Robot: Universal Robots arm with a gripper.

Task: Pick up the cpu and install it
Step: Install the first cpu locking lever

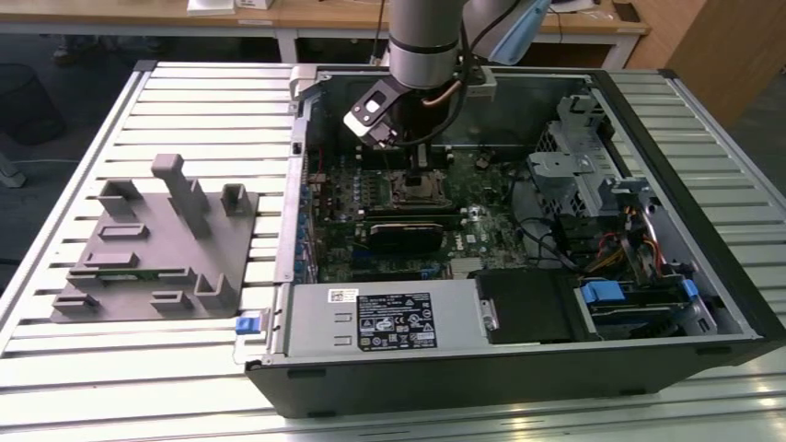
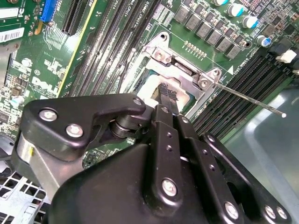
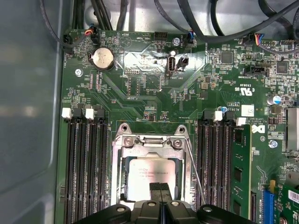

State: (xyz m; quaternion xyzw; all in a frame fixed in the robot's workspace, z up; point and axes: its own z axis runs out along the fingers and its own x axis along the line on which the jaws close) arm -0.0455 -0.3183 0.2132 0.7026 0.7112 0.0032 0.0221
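Note:
The cpu (image 3: 140,179), a flat square chip with a pale silvery top, lies flat inside the black socket with its metal frame (image 3: 150,142) on the green motherboard. My gripper (image 3: 160,188) is directly over it with its two black fingers pressed together, tips at or just above the chip's top; nothing shows between them. The second wrist view has the same fingertips (image 2: 164,93) down on the cpu (image 2: 148,87) within the frame. In the exterior view my gripper (image 1: 424,173) reaches down into the open computer case over the socket (image 1: 424,191).
A thin metal lever (image 2: 247,99) sticks out from the socket. Memory slots (image 3: 86,168) flank it on both sides. A grey plastic holder (image 1: 160,244) stands on the slatted table at the exterior view's left. A labelled grey metal box (image 1: 381,318) and cables (image 1: 614,244) crowd the case.

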